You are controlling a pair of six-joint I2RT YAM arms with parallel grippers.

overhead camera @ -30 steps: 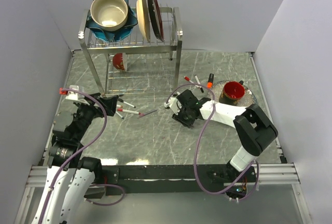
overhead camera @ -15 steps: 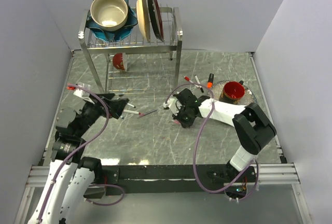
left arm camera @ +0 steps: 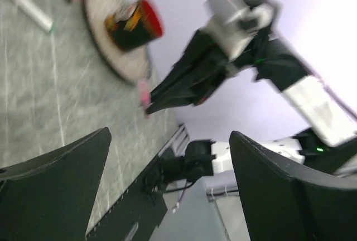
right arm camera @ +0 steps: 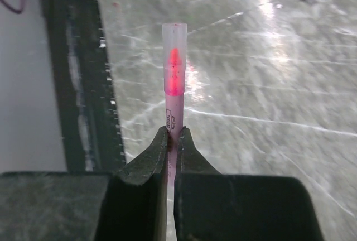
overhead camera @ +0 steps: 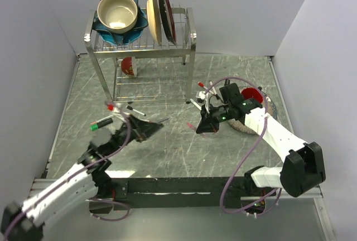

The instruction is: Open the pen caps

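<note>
Clamped the pink pen (right arm camera: 173, 115) by its barrel in the tightly pinched right gripper (right arm camera: 172, 135) above the table (overhead camera: 167, 152), pen cap (right arm camera: 174, 57) protruding free for pulling, and aimed the left gripper (left arm camera: 170, 135), spread wide and empty, toward it from well apart.

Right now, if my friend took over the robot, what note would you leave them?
Left gripper: open, empty, pointing toward the right arm.
Right gripper: shut on a pink pen, its clear cap still on.
More pens lie by the rack, others near the plate.
Done: one pen picked up.
Left: pull its cap, then the rest.
</note>
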